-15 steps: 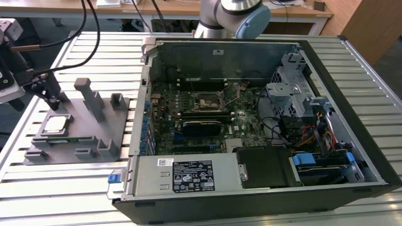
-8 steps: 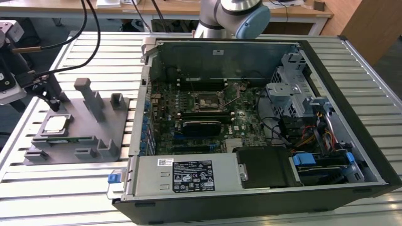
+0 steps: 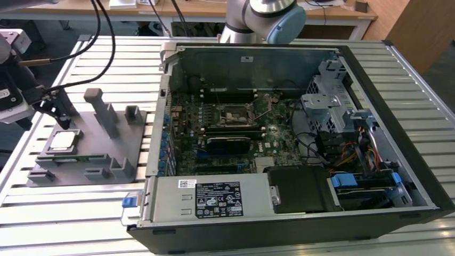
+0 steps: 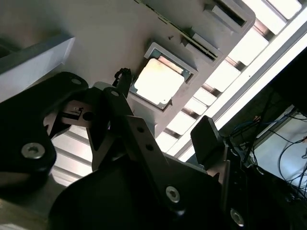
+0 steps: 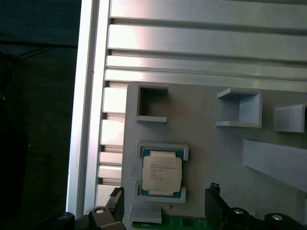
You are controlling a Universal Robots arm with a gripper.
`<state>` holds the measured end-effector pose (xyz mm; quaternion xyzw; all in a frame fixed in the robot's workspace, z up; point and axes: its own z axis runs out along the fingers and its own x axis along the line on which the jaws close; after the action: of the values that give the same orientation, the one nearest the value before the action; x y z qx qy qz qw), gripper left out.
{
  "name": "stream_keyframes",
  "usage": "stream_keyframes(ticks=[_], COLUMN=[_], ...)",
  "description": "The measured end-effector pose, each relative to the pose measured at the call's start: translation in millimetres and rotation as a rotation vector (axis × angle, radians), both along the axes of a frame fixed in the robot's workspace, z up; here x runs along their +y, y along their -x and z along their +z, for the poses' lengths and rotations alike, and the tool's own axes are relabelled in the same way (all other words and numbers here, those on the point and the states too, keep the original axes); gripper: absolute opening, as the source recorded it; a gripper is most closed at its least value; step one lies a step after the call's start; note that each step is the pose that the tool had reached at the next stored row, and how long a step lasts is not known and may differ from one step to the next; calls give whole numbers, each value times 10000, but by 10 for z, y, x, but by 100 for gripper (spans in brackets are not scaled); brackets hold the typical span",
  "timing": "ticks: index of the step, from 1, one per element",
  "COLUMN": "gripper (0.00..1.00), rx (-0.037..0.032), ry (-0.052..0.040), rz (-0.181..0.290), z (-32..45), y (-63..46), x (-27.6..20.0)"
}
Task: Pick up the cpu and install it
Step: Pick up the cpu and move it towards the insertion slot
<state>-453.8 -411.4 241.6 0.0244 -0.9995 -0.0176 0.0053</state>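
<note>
1. The cpu (image 3: 63,141) is seated in its recess on the grey tray (image 3: 106,154), beside the computer case (image 3: 370,80).
2. The gripper (image 5: 164,194) is held above the cpu, jaws spread, nothing grasped.

First wrist view: gripper (image 5: 164,190) fingers (image 5: 216,203) cut by frame edge; we see tips alone. Between jaws, green memory strip (image 5: 178,223) mostly cut by same edge. Second wrist view: glare whitens cpu (image 4: 158,81) top ahead of jaws; markings lost to us. Exterior view: arm (image 3: 265,18) cut by edges, stretch from base to jaws beyond our sight.
</note>
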Motion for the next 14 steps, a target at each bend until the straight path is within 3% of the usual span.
stream_keyframes(ticks=[1, 2, 14], gripper=[76, 76, 76], rx=[-1, 0, 0], ry=[0, 0, 0], rz=[0, -68, -232], z=[-18, -177, -272], y=[0, 0, 6], x=[0, 14, 44])
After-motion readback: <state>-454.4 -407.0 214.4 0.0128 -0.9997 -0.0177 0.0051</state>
